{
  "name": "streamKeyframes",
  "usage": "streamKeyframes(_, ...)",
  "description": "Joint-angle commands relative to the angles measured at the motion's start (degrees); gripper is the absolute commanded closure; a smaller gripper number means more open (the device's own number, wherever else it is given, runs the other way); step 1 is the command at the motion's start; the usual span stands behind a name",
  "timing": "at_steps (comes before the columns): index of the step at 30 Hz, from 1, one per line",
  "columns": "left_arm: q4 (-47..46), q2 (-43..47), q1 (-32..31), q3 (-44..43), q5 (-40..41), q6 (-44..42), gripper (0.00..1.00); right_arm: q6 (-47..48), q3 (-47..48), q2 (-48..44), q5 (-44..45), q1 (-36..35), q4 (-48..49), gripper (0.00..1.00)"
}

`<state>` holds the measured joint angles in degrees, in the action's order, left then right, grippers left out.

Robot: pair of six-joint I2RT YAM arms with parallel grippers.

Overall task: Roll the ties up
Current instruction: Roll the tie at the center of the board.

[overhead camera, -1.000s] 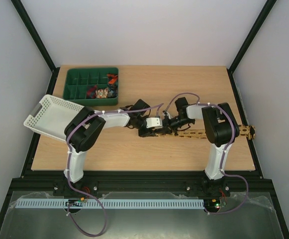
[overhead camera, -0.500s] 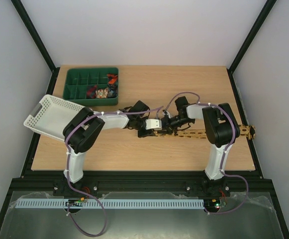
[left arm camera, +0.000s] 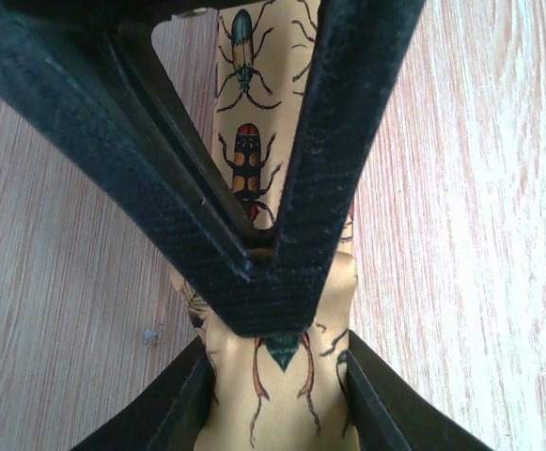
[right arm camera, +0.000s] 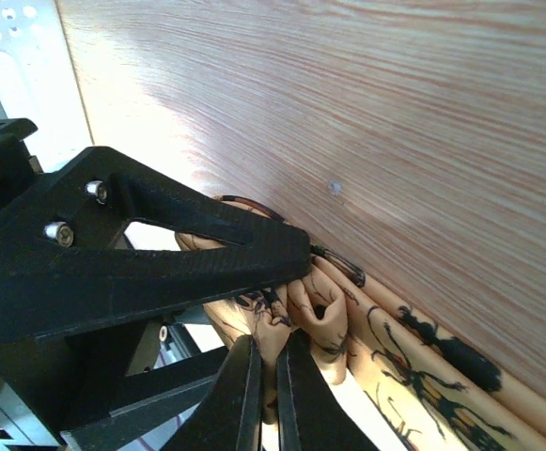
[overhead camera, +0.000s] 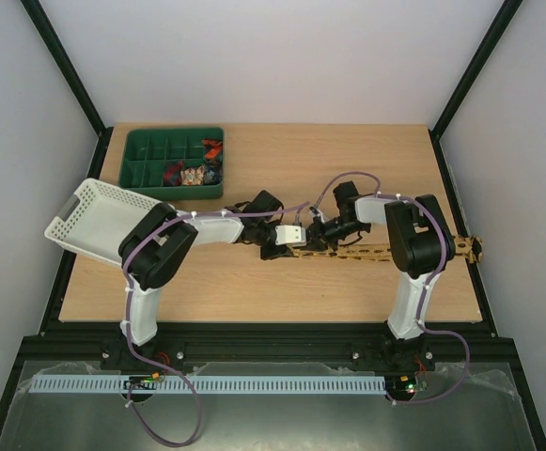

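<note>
A tan-gold tie [overhead camera: 395, 252] printed with dark beetles lies across the table, and its right end hangs over the table's edge. Both grippers meet at its bunched left end. My left gripper [overhead camera: 287, 246] is closed on the fabric. In the left wrist view the tie [left arm camera: 244, 178] fills the gap of the left gripper [left arm camera: 277, 399], and both fingers press its sides. My right gripper [overhead camera: 318, 237] pinches a fold of the tie [right arm camera: 413, 366]. In the right wrist view the right gripper [right arm camera: 268, 366] is shut on that fold, beside the left gripper's black finger [right arm camera: 160, 263].
A green compartment tray [overhead camera: 132, 136] holding some rolled ties sits at the back left. A white perforated basket [overhead camera: 99, 221] hangs tilted over the table's left edge. Purple cables run along both arms.
The left jaws have closed in on the tie's bunched end. Both grippers have shifted only slightly and remain together at the tie's left end.
</note>
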<state>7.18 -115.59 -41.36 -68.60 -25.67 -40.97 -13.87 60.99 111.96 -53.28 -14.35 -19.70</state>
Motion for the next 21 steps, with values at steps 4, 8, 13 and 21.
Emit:
streamKeyframes(4, 6.1, -0.5, 1.8, 1.5, -0.3, -0.8, 0.64, 5.1, -0.9, 2.3, 8.1, 1.3, -3.3, 0.99)
streamKeyframes(8, 4.6, 0.8, 3.7, 2.1, -4.2, 1.9, 0.55, 7.1, -1.5, 3.0, 11.4, 1.3, -3.9, 0.99)
streamKeyframes(13, -2.1, 5.1, 6.2, 7.2, -9.9, 4.6, 0.37, 8.0, -1.7, 3.3, 12.9, 1.2, -4.3, 0.99)
streamKeyframes(21, -12.6, 5.1, 6.3, 11.0, -10.5, 12.5, 0.28, 8.3, -3.6, 0.7, 13.3, 1.2, -2.8, 0.99)
